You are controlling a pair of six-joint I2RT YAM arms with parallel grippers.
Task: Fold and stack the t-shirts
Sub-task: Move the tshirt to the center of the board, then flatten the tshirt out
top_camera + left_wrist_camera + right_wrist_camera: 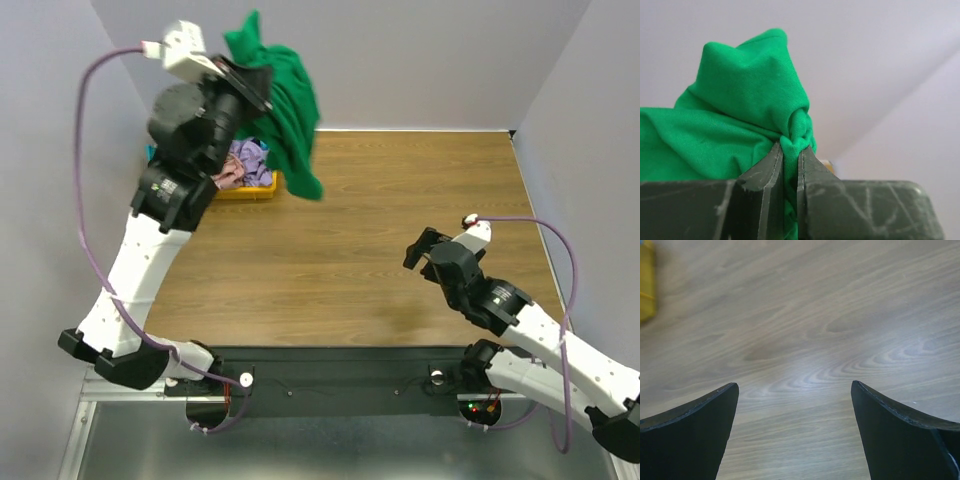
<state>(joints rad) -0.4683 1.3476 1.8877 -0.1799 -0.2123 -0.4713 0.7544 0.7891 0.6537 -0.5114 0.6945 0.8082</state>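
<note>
A bright green t-shirt hangs bunched in the air above the table's back left. My left gripper is raised high and shut on it. In the left wrist view a pinch of the green t-shirt is squeezed between the two dark fingers of the left gripper. Lavender and pink t-shirts lie crumpled in the yellow tray below the left arm. My right gripper hovers low over the bare wood on the right, open, and nothing lies between the fingers of the right gripper.
The wooden table is walled by grey panels at the back and both sides. A corner of the yellow tray shows at the far left of the right wrist view. A purple cable loops beside the left arm.
</note>
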